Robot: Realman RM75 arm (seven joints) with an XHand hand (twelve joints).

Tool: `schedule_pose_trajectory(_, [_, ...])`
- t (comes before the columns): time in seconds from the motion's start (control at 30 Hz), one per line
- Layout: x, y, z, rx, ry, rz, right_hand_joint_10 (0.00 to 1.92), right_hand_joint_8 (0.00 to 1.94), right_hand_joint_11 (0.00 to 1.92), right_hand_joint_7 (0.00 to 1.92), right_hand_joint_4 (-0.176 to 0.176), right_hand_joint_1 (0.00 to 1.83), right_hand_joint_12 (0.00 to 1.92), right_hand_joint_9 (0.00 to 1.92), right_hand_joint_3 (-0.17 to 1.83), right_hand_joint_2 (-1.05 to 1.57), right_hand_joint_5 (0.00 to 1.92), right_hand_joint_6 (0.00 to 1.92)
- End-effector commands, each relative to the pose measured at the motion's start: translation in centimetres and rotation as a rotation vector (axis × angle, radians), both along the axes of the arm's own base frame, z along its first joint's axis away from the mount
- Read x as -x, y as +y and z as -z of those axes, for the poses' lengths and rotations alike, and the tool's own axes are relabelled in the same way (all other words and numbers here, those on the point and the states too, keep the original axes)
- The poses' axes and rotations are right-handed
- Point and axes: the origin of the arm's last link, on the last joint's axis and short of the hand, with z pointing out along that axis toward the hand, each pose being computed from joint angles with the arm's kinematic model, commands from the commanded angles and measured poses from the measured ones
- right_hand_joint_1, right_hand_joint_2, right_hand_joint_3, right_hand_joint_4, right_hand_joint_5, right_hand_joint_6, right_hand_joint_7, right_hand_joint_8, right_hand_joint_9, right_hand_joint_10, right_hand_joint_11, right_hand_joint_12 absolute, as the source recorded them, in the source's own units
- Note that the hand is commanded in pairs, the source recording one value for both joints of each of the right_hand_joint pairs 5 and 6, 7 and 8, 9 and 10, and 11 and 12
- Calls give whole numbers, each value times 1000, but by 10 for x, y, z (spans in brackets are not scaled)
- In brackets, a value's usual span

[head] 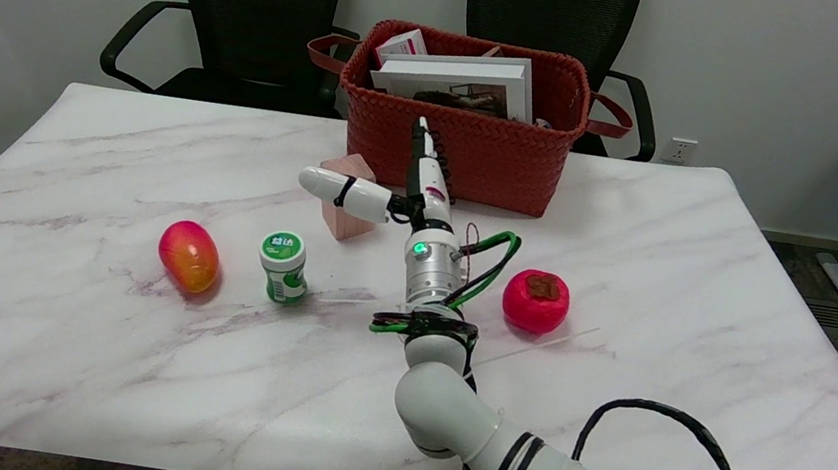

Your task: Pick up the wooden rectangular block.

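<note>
The block (pixel 346 200) stands on the marble surface (pixel 83 352) just in front of the red basket (pixel 480 153), a little left of the basket's middle, and it looks turned so that one corner faces the camera. Its long axis appears to run upward, though the hand covers its middle and I cannot be sure. The right hand (pixel 392 190) reaches in from the lower right and is level with the block, immediately to its right. The fingers are spread wide and hold nothing: one white finger (pixel 343 193) points left across the block's front, crossing it in the picture, while the others (pixel 420 155) point away toward the basket. Whether that sideways finger touches the wood or only passes in front of it cannot be told from this view. So the block lies left of the palm, within the open angle between the finger in front and the ones beyond. My judgement is that the coming move turns on bringing the palm leftward until the block sits fully inside that angle, then closing on opposite faces. The basket wall stands close behind, so little room is left there. A mango (pixel 188 256), a green bottle (pixel 282 267) and a red fruit (pixel 535 300) lie nearer the camera, well apart from the block.
</note>
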Motion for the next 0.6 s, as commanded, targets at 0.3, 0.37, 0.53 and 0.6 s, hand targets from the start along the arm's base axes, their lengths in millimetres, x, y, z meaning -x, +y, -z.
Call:
schedule_pose_trajectory(0.3, [20,-18,0,-38,-8,72,127,36,0,36,0,884,0,127,-93,322,0,0])
schedule_pose_trajectory(0.37, [21,-20,1,-43,-16,74,145,72,0,72,0,883,0,145,-98,329,0,0])
schedule_pose_trajectory(0.53, [26,-22,1,-50,-15,91,178,120,0,120,0,882,0,178,-101,337,0,0])
schedule_pose_trajectory(0.6, [28,-23,0,-51,-22,96,183,132,0,132,0,879,0,183,-101,343,0,0])
